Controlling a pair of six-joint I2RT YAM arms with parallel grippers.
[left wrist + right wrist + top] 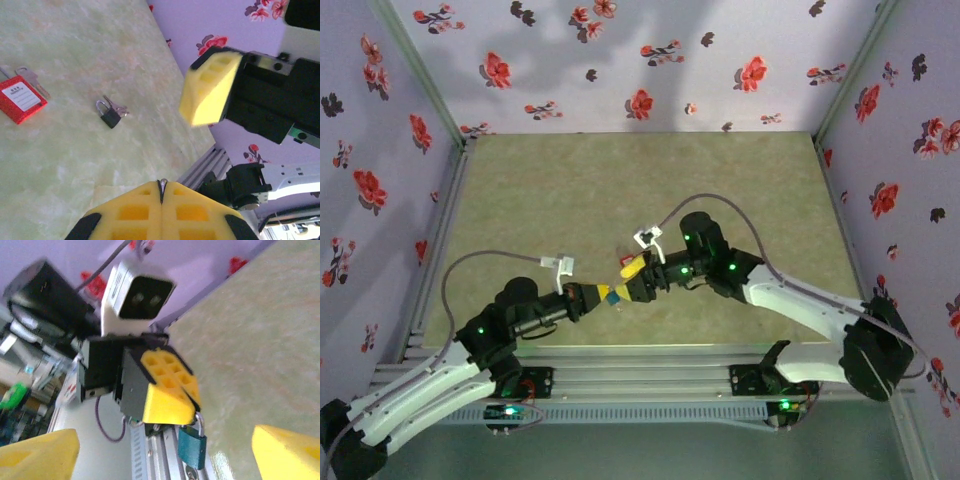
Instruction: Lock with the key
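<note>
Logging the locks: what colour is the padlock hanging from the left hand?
Teal-green padlock, clearest in the right wrist view.

The tabletop (pixel 100 45) is pale green and blotchy. A red lock (pixel 21 101) lies flat on it, a silver key (pixel 32 79) just beside it. Near them lies a small dark lock (pixel 110 118) with its keys (pixel 119 109).

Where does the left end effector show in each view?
Top external: left end effector just below centre, at the end of the left arm.
Left wrist: left end effector at bottom centre, yellow fingers pressed together.
Right wrist: left end effector at centre, shut on the shackle of a teal padlock hanging below it.
Shared landmark: the green table, seen under or behind it in all three views.
</note>
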